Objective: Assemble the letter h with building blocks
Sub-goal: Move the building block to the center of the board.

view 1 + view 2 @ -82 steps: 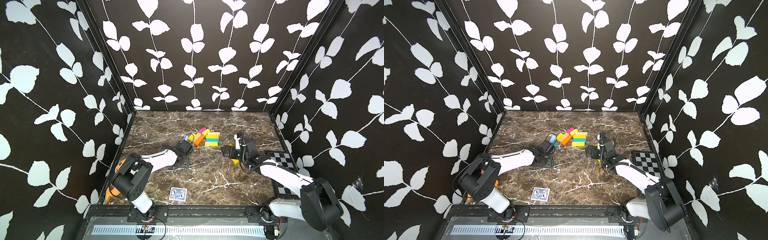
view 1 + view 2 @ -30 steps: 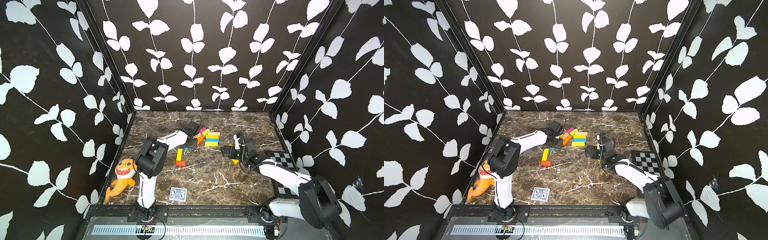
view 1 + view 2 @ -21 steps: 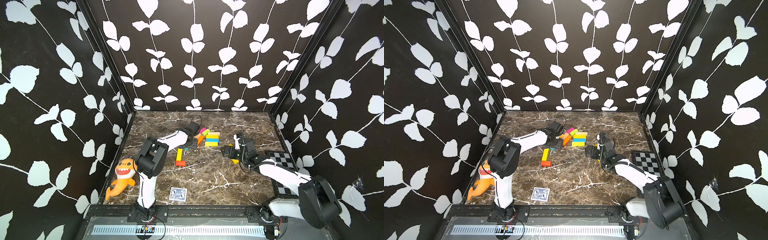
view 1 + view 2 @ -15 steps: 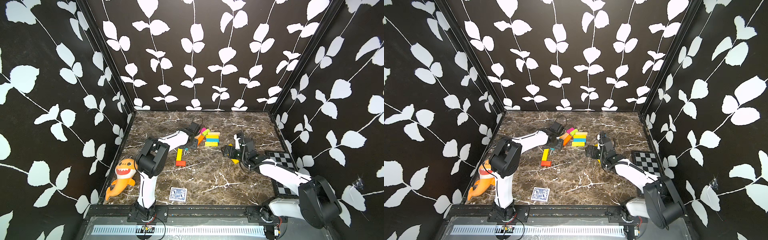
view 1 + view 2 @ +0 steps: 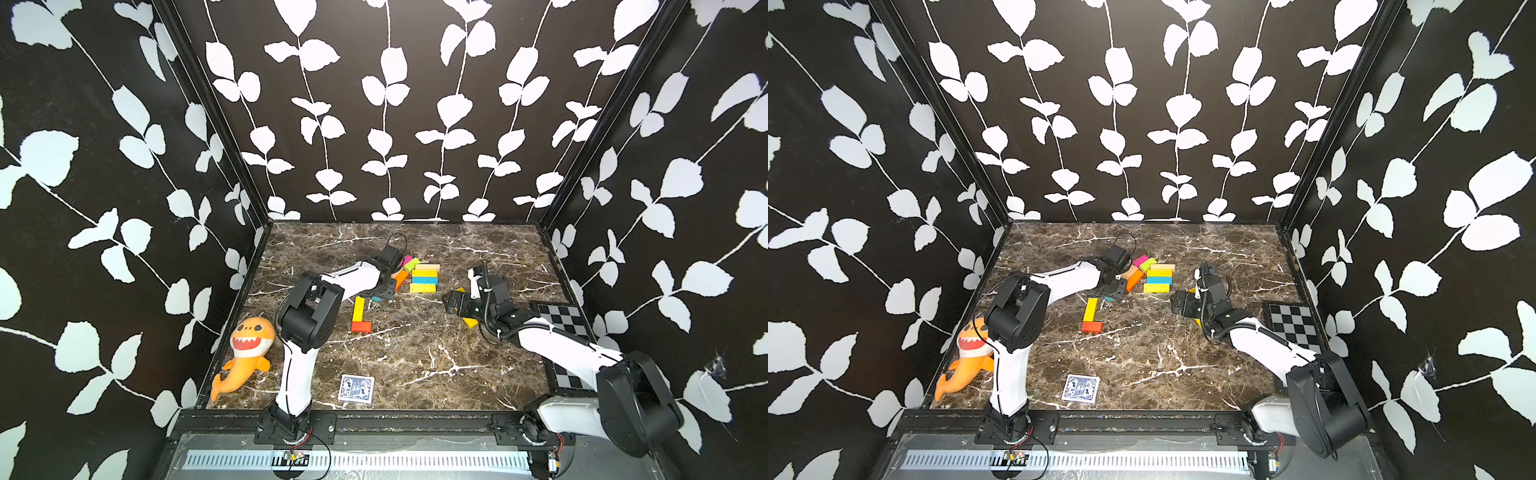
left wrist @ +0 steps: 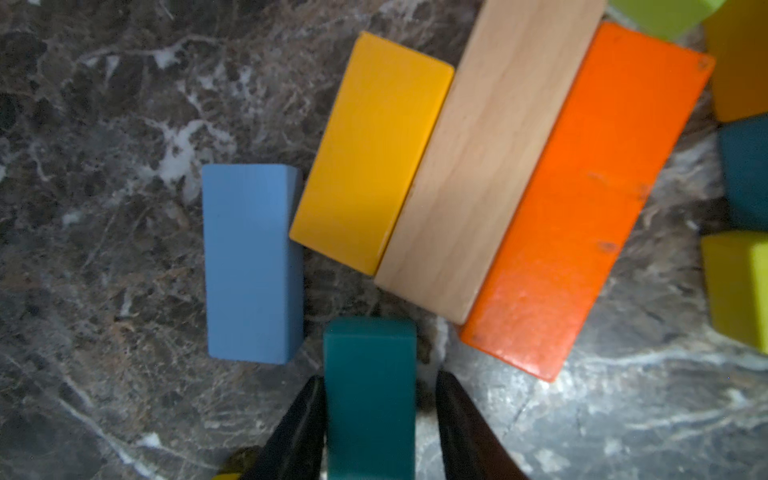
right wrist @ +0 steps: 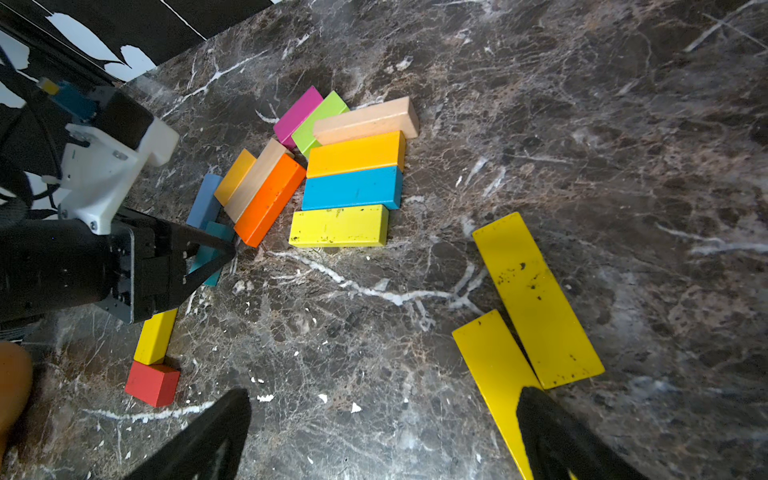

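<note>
My left gripper (image 6: 376, 378) is closing on a teal block (image 6: 370, 395) at the near edge of the block pile, its jaws close against the block's long sides. Beside it lie a light blue block (image 6: 249, 262), an amber one (image 6: 370, 153), a tan one (image 6: 490, 158) and an orange one (image 6: 582, 199). A yellow block (image 5: 358, 308) and a red block (image 5: 361, 327) lie end to side as an L. My right gripper (image 7: 382, 399) hangs open over bare marble, beside two flat yellow pieces (image 7: 536, 299).
A row of tan, amber, blue and yellow blocks (image 5: 424, 276) lies behind, with pink and green ones at its far end. An orange shark plush (image 5: 245, 349) lies by the left wall. A card deck (image 5: 356, 388) is at the front, a checkerboard (image 5: 557, 316) at the right.
The left arm swung from mid-table back to the pile, and the yellow and red blocks now lie there uncovered. Its jaws then narrowed onto the teal block. The right arm has stayed still.
</note>
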{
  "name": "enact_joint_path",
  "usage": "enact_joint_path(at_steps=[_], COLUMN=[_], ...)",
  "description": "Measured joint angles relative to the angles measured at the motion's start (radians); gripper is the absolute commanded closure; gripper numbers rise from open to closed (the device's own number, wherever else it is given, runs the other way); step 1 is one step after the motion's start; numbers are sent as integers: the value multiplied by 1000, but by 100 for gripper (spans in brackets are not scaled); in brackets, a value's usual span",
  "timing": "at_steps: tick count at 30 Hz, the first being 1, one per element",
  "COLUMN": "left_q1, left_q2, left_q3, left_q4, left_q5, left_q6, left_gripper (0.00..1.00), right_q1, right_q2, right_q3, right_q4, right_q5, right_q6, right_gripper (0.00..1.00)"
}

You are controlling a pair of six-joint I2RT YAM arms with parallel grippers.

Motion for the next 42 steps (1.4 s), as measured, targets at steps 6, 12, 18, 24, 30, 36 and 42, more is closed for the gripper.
enact_joint_path(at_steps=[6,12,18,24,30,36,42], left_q1=[-62,-190,-291,-306,-318,-318,-318], left_q2=[-13,-101,-169,-188,-202,-414,-747], left_q3=[-17,-112,-216,-253,-279,-351,-392], left_q4=[16,23,26,28,43,86,155], left_q5=[3,84,154,191,181,175,142], left_q6=[38,84,116,142,129,73,22], left_gripper=[70,72,70,55,26,13,1], right_q1=[-8,-14,-17,-17,-17,43,271], right_q2=[0,0,0,0,0,9,94], right_q3=[0,-16,-16,-16,-16,-5,53], right_q4=[0,2,4,3,-18,-60,-136], right_q5=[0,0,-1,-5,-16,-32,22], right_q6=[0,2,5,16,15,-51,-138], right_gripper=[1,1,1,1,2,5,7])
